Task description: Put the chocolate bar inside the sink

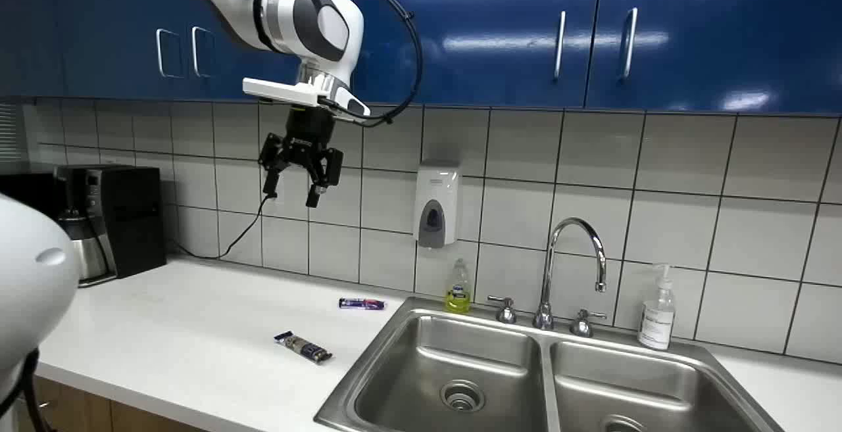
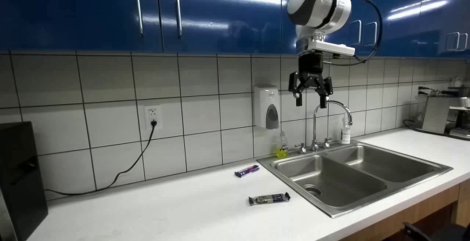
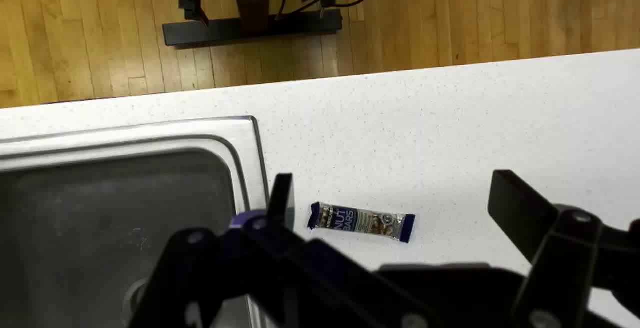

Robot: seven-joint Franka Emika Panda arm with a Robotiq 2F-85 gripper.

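Note:
The chocolate bar is a small dark-and-silver wrapped bar with navy ends and "NUT BARS" print. It lies flat on the white counter, left of the sink in an exterior view (image 1: 304, 348), and also shows in an exterior view (image 2: 270, 198). In the wrist view the bar (image 3: 361, 221) appears between my fingers, well below them. My gripper (image 1: 291, 198) points down, open and empty, high above the counter; it also shows here (image 2: 311, 105) and in the wrist view (image 3: 392, 180). The double-basin steel sink (image 1: 375, 361) is beside the bar; its rim shows in the wrist view (image 3: 240, 131).
A purple wrapped bar (image 1: 362, 304) lies nearer the wall. A yellow soap bottle (image 1: 458, 290), chrome faucet (image 1: 547, 274) and pump bottle (image 1: 657, 320) stand behind the sink. A dispenser (image 1: 437, 205) hangs on the wall. A black coffee machine (image 1: 131, 221) stands at the counter's end.

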